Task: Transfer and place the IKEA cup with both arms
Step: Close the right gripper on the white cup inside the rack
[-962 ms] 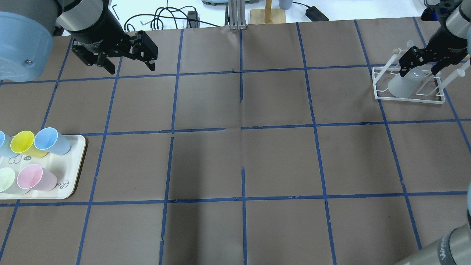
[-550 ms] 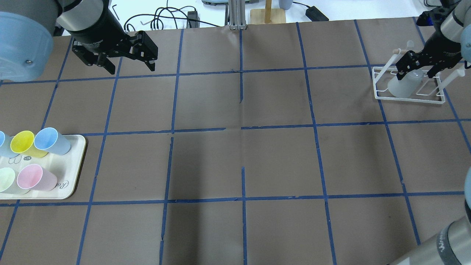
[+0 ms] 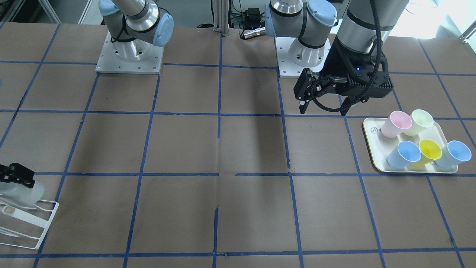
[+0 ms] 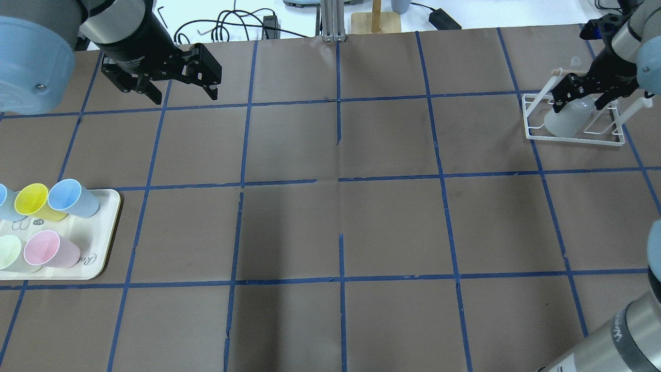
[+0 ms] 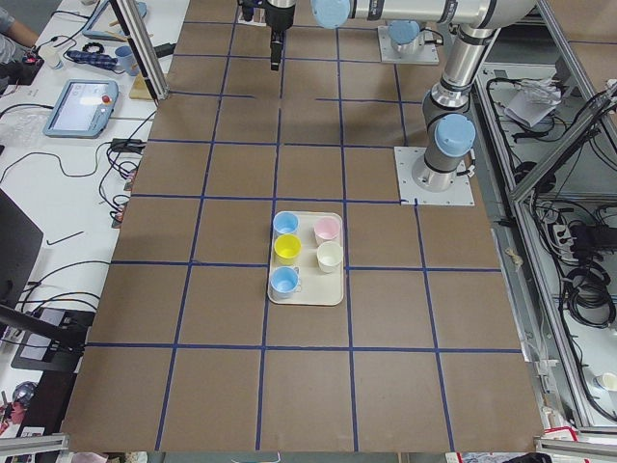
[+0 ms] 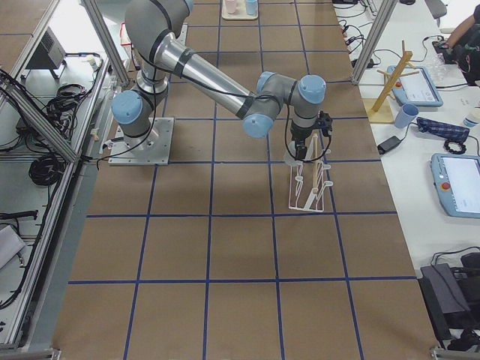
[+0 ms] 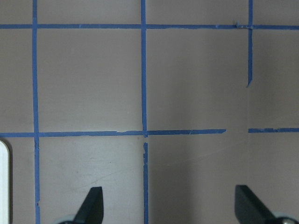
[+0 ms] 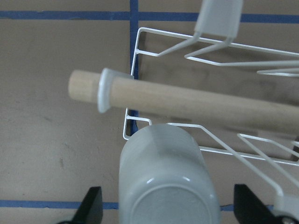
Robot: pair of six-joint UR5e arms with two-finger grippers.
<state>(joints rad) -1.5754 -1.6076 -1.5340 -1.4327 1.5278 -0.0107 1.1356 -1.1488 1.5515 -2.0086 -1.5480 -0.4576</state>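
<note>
The IKEA cup (image 4: 564,123), pale grey-white, lies tilted with its bottom up on a peg of the white wire rack (image 4: 573,138) at the far right. My right gripper (image 4: 578,105) is open, its fingers either side of the cup's bottom end without touching it. The right wrist view shows the cup (image 8: 163,177) between the spread fingertips (image 8: 92,205). The cup (image 3: 20,191) and one black finger show at the left edge of the front view. My left gripper (image 4: 183,96) is open and empty above the far left of the table; the left wrist view shows only bare paper under it.
A cream tray (image 4: 100,258) at the left edge holds pink, yellow, pale yellow-green and light blue cups (image 3: 403,154). The rack has wooden pegs (image 8: 187,100) and a wire base. Blue tape lines grid the brown table. Cables and a wooden stand lie beyond the far edge.
My right gripper has moved down a little by the cup's bottom. The cup stays on the rack. The left arm has not moved.
</note>
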